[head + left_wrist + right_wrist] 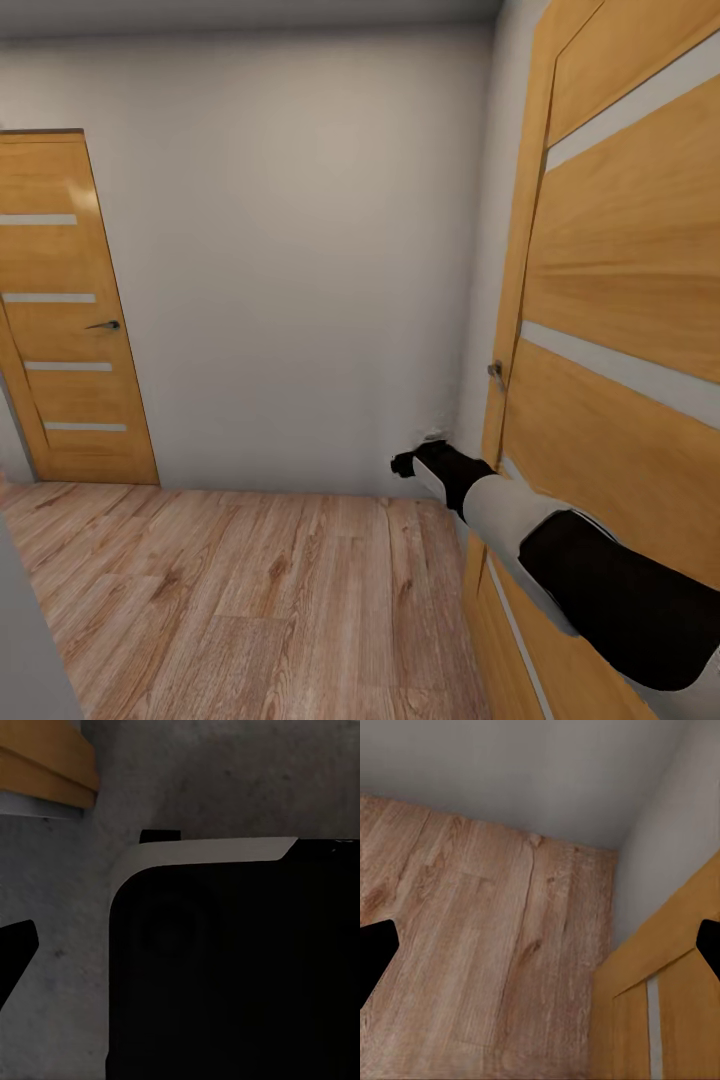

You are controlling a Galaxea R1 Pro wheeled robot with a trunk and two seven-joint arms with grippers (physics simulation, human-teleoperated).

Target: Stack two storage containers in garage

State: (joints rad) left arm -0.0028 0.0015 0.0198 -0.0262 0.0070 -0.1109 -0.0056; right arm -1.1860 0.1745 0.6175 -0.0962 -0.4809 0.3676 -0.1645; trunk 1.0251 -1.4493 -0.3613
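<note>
The two storage containers are out of view. My right arm reaches forward along a wooden door (620, 300) on the right, and my right gripper (405, 463) hangs low near the corner of the white wall. In the right wrist view the right gripper (540, 952) is open: its black fingertips (375, 956) stand far apart with nothing between them, over light wood planks (472, 945). My left gripper (180, 945) shows one black fingertip (15, 949) set far out, as when open, beside my own black and white body (225, 967) above rough mottled grey floor (225, 780).
A plain pale wall (300, 250) closes the space ahead. A second wooden door (70, 310) with a lever handle (105, 325) stands shut at the far left. Light wood plank flooring (230, 600) lies between them. The right door's handle (496, 372) sits just above my forearm.
</note>
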